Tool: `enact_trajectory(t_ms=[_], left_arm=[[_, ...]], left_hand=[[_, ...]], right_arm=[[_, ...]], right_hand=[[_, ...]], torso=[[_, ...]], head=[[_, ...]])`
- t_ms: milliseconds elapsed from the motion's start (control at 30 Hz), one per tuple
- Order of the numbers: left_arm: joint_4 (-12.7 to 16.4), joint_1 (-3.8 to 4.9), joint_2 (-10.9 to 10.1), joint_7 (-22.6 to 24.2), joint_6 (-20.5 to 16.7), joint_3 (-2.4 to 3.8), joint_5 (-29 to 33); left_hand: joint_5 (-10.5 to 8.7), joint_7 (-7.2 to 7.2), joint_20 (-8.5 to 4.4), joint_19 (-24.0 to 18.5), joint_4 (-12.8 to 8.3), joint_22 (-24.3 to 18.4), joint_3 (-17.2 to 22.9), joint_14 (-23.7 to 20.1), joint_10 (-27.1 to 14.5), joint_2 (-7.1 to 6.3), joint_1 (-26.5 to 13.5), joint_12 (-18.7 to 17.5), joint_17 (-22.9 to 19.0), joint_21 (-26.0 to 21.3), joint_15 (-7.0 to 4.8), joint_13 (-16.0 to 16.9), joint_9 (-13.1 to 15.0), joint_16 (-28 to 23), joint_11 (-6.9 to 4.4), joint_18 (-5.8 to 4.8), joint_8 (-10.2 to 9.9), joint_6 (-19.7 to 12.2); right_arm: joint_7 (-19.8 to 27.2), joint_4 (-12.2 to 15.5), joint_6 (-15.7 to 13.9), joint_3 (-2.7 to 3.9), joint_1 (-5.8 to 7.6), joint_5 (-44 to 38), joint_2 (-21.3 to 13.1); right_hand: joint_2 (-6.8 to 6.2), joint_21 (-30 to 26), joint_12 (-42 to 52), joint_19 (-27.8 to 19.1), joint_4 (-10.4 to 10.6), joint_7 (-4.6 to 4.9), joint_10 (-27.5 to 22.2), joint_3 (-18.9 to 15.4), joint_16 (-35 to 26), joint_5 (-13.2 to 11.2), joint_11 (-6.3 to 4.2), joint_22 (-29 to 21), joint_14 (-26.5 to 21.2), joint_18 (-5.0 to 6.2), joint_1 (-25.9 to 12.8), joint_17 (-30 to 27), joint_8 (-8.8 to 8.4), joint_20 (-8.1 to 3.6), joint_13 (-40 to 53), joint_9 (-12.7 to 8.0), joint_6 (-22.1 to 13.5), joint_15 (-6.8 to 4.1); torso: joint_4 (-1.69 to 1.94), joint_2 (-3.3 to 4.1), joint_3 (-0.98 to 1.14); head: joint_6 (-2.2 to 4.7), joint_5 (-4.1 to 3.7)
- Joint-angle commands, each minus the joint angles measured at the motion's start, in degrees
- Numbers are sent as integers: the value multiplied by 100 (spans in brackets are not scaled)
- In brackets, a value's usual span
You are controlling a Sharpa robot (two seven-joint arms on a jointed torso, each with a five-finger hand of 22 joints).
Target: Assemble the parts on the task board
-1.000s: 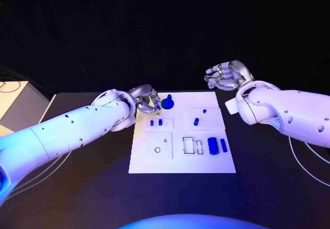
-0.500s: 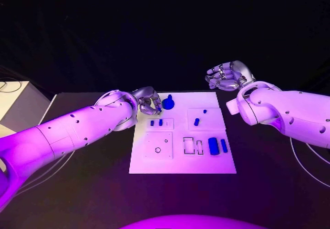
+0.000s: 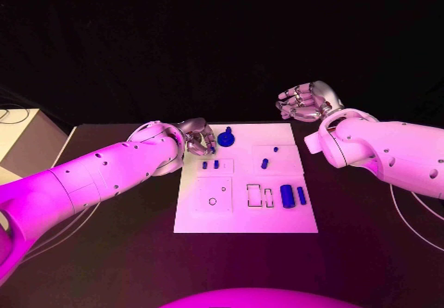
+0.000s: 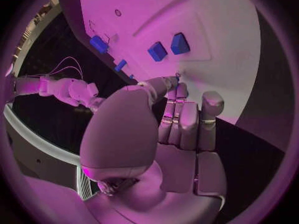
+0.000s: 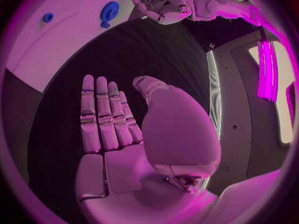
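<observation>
The task board (image 3: 245, 221) lay flat in the middle of the black table (image 3: 111, 256), with small blue parts spread over its far half. A round blue part with a stem (image 3: 226, 137) sat near the board's far left corner. Two short blue pegs (image 3: 210, 165) stood side by side in a raised square just nearer than it, and two more small blue pieces (image 3: 265, 163) sat in the square to their right. Two longer blue blocks (image 3: 292, 195) lay side by side at the board's right, beside some open rectangular slots (image 3: 253, 196).

The left hand (image 3: 196, 136) hung over the board's far left edge, just beside the round part. Its fingers (image 4: 181, 119) were drawn together with the thumb bent across them; whether a tiny piece was pinched at the tips I could not tell.

The right hand (image 3: 305, 101) was raised beyond the board's far right corner, well apart from the parts. In the right wrist view its fingers (image 5: 102, 112) lay straight and together, holding nothing.
</observation>
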Motion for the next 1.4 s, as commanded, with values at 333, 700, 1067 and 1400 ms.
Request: enact_trajectory(t_ms=[333, 700, 1067, 1400], left_arm=[[-29, 1, 50, -64, 129, -9, -22], [-58, 1, 54, -110, 187, -24, -76], [-61, 1, 63, -137, 201, -30, -118], [-70, 0, 88, -134, 196, -36, -113]], left_hand=[[-30, -2, 3, 1, -30, -4, -15, 18, 48, 1, -76, -19, -23, 11, 5, 7, 6, 4, -8, -35, -18, 38], [-28, -3, 3, -7, -38, -10, -12, 12, 53, 8, -74, -26, -37, 6, 4, 8, 7, 0, -9, -33, -22, 42], [-28, -5, 3, -22, -40, -25, -11, -6, 56, 11, -75, -29, -78, -4, 4, 8, 8, -11, -10, -29, -23, 45], [-28, -7, 2, -23, -44, -24, -9, -14, 60, 16, -75, -32, -95, -4, 3, 9, 9, -16, -11, -28, -23, 51]], right_arm=[[69, -1, 23, 3, 2, -59, 15], [67, -3, 23, 3, 2, -59, 8], [67, -7, 22, 3, 2, -59, 7], [69, -8, 22, 3, 1, -59, 12]], right_hand=[[-36, 0, -36, -29, 5, 44, -17, 20, -19, 29, -7, -5, 26, 33, 16, -10, -24, 1, -5, -5, 5, 32], [-36, 0, -36, -29, 5, 44, -17, 20, -19, 29, -7, -5, 26, 33, 16, -10, -24, 1, -5, -5, 5, 32], [-36, 0, -36, -29, 5, 44, -17, 20, -19, 29, -7, -5, 26, 33, 16, -10, -24, 1, -5, -5, 5, 32], [-36, 0, -36, -29, 5, 44, -17, 20, -19, 29, -7, -5, 26, 33, 16, -10, -24, 1, -5, -5, 5, 32]], torso=[[0, 6, -4], [4, 1, 3], [-1, 0, 1], [2, 1, 2]], head=[[-10, 11], [-29, 11], [-25, 16], [-17, 10]])
